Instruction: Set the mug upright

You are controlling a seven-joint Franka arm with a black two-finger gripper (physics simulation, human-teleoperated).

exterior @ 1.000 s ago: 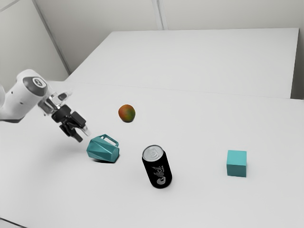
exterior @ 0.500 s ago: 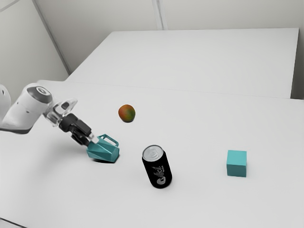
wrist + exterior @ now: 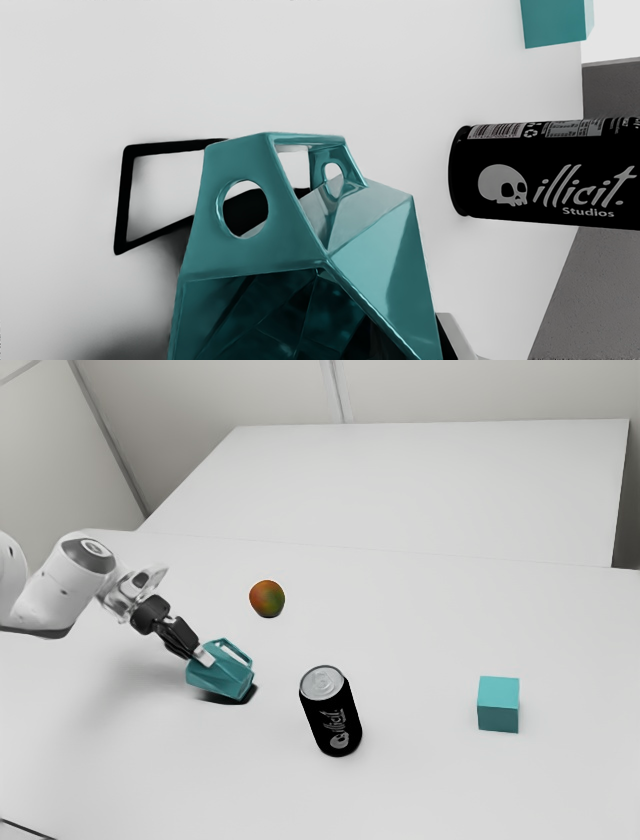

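In the exterior view my gripper [image 3: 203, 657] reaches down to the near end of the teal mug [image 3: 222, 678], which is tilted on its side with its handle facing up and away. The wrist view has the mug [image 3: 380, 245] close up, its mouth toward my hand. My gripper [image 3: 411, 337] is shut on the mug's wall there, a pale fingertip [image 3: 457, 335] outside it and a dark finger inside the mouth. The handle's shadow lies apart from the mug on the table.
A black can [image 3: 332, 712] stands to the mug's right in the exterior view, with a teal cube [image 3: 498, 704] farther right. A red-green round fruit [image 3: 267, 599] rests beyond the mug. All are on the white table [image 3: 420, 620].
My gripper came down to the mug and shut on its wall. The mug has shifted slightly toward the exterior view's right and its tilt has changed a little.
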